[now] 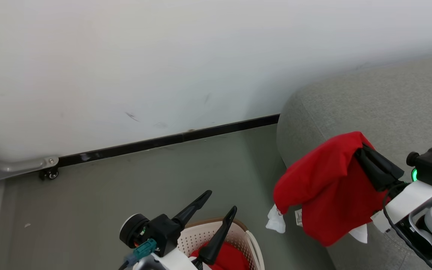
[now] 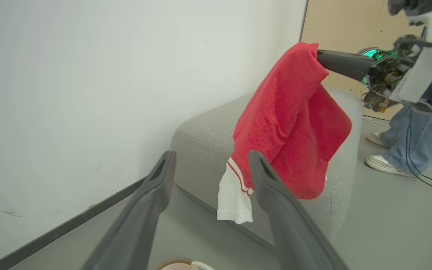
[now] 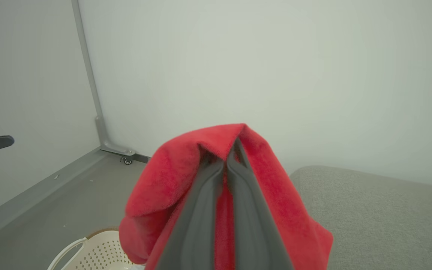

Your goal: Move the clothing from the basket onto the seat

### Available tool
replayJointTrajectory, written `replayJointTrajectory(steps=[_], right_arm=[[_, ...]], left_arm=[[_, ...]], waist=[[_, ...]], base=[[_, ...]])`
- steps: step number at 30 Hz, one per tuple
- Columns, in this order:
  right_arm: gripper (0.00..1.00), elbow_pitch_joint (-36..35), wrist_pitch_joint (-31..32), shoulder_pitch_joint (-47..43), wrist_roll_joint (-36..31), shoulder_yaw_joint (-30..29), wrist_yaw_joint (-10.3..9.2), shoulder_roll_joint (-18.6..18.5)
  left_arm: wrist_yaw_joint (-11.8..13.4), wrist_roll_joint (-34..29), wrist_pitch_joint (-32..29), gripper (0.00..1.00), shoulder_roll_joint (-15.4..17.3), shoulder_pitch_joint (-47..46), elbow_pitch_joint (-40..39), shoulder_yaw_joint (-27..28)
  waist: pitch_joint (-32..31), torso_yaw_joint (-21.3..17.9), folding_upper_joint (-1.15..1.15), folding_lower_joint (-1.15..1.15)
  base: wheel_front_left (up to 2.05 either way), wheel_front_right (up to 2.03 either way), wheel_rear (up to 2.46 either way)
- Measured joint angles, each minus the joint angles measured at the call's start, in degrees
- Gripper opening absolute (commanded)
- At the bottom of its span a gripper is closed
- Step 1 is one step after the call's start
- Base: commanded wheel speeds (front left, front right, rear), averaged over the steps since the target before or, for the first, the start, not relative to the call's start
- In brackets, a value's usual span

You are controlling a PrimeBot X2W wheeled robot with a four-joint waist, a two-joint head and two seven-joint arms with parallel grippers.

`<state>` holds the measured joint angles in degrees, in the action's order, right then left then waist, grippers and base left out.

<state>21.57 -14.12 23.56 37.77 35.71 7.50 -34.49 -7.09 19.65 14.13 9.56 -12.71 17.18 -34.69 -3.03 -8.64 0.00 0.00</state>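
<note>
Pinched shut on a fold of the clothing (image 1: 324, 187) with the right pincer (image 1: 361, 149) — gripped near the top and left to hang free, white striped cuff (image 2: 234, 202) lowest. Held up at the rounded end of the seat (image 1: 369, 101), partly past its edge toward the floor (image 1: 126, 195); touching the cushion or not, cannot tell. Judged mid-carry: probably calls for a reach further in over the seat before letting go, to avoid a slide off the rounded side. Spread wide and holding nothing with the left pincer (image 1: 221, 200), poised above the basket (image 1: 201, 235) — likely kept ready for the second red garment (image 1: 231, 258) lying inside. Worth minding too: a person's legs (image 2: 418, 138), standing by the seat's far end.
</note>
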Motion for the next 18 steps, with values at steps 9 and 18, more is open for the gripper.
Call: replayJointTrajectory(steps=[9,18], right_arm=[[0.00,-1.6,0.0,-3.3,-0.6,-2.8,0.00,-0.6],[0.00,-3.4,0.0,-6.5,-0.6,-6.0,0.00,-0.7]], left_arm=[[-0.1,0.9,0.0,1.00,-0.5,0.0,-1.2,-2.2],[-0.1,1.6,0.0,1.00,-0.5,0.0,-2.3,-3.9]], waist=[[0.0,-2.8,0.00,0.00],[0.1,-5.6,0.00,0.00]], base=[[0.00,0.00,0.00],[0.00,0.00,0.00]])
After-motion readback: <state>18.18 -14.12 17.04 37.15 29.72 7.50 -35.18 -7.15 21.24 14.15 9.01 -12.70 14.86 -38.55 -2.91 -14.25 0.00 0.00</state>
